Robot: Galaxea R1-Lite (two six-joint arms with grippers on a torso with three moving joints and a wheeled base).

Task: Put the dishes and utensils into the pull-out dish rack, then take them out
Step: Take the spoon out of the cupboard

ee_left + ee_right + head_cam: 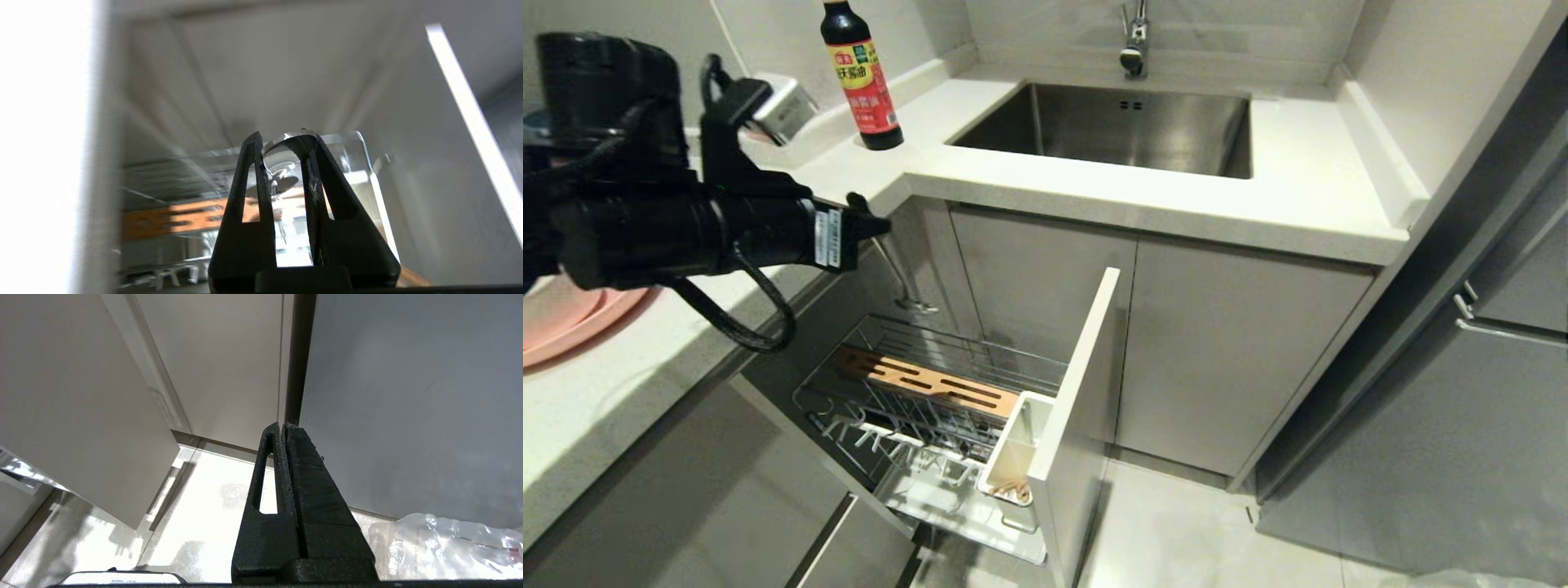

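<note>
**Spoon in the left claw, over the rack**

Your left claw [870, 222] pinches the spoon [903, 286] by its handle, bowl hanging down. Directly below it sits the pulled-out dish rack [931, 392], chopsticks [1011, 488] in its white cup. Your right claw [284, 428] is pressed together, parked near the floor.

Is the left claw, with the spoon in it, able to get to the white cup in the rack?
Probably yes. The left claw holds the spoon above the pulled-out rack, and nothing sits between it and the open-topped white cup, which holds chopsticks.
</note>
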